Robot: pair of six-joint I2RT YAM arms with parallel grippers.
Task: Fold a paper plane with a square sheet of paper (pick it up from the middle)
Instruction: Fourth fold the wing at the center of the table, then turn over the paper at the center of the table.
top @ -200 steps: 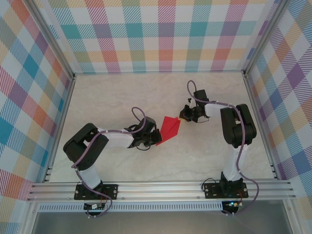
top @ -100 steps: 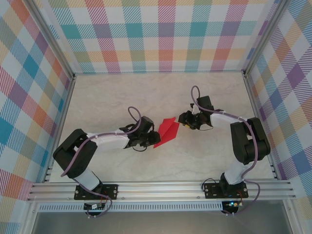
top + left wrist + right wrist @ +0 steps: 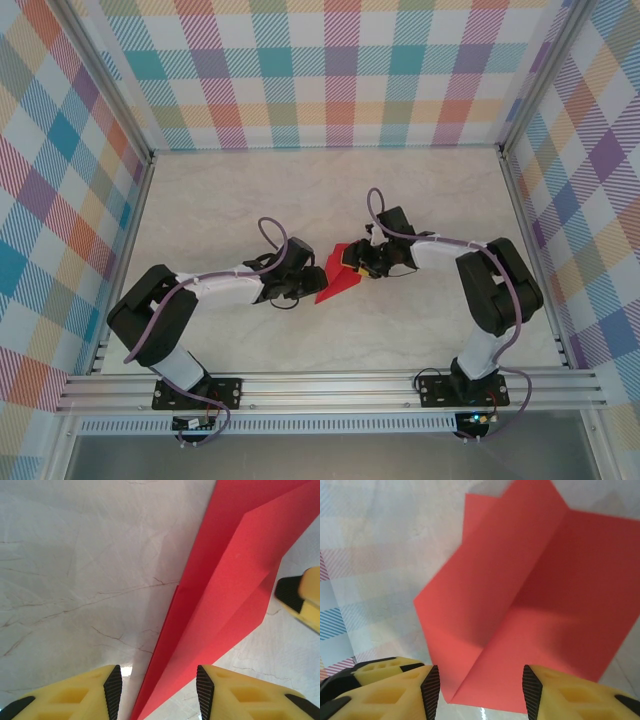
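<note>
Creased pointed red paper sheet (image 3: pixel 335 284) on pale table (image 3: pixel 220 200), ends cropped; left gripper (image 3: pixel 157 692) jaws spread astride its tip, right gripper (image 3: pixel 479 692) jaws spread at its edge, contact unclear

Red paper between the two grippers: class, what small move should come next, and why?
Probably shut the left gripper on the narrow end of the red paper. In the left wrist view its jaws stand open with that pointed end running between them. The right gripper is also open at the wide, creased end, so neither holds the sheet.
</note>
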